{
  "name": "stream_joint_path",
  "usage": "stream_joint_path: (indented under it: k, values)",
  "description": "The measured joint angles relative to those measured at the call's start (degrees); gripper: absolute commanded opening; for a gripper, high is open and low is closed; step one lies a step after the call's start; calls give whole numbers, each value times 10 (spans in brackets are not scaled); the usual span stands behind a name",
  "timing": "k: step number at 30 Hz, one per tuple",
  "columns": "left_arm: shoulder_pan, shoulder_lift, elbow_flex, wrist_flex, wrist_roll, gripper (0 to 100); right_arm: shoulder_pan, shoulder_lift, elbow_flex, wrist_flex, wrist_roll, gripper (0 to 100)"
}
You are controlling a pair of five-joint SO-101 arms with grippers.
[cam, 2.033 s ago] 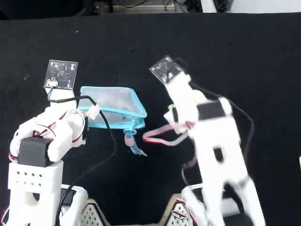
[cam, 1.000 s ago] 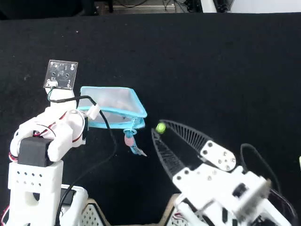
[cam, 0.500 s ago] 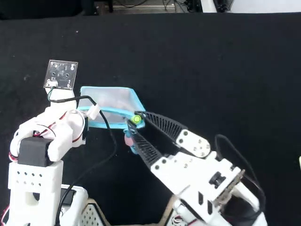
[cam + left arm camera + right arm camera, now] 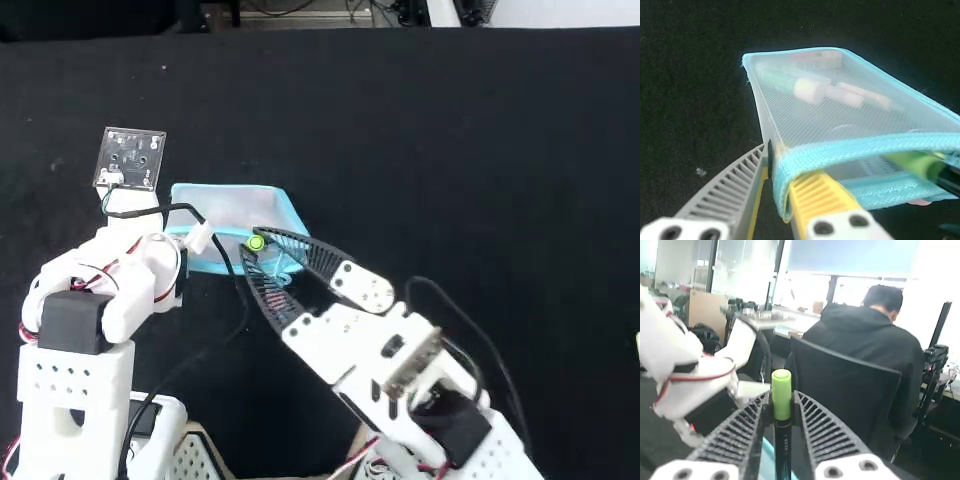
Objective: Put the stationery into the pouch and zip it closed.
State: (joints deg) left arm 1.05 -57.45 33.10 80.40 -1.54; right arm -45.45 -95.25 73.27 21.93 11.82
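1. The right jaws are pinching a marker (image 4: 782,400) with a dark barrel. Its green cap sticks out past the jaw tips.
2. In the high view the green cap (image 4: 257,242) sits over the middle of the pouch's open mouth. In the left wrist view the green end (image 4: 917,164) lies between the pouch's two teal zip bands.
3. The left jaws are clamped on the pouch's teal rim (image 4: 840,152) at one end of the opening, the yellow jaw on one side of the band and the grey jaw on the other.
4. The pouch is see-through mesh with teal trim and is held up over the black tabletop (image 4: 450,150). Its mouth is unzipped.
5. Through the mesh show a white block (image 4: 807,90), a pale green pen (image 4: 775,77) and a pink item (image 4: 817,57).
6. The left arm (image 4: 100,290) stands just beside the pouch's near left side. The right arm (image 4: 380,350) slants in from the near right.
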Motion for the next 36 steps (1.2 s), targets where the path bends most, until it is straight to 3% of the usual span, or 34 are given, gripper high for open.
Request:
stream_joint_path:
  k: [15, 36]
  values:
    - [0, 0, 0, 0, 0, 33, 3, 4, 124, -7, 1, 11]
    - [0, 0, 0, 0, 0, 33, 3, -4, 164, -12, 1, 12]
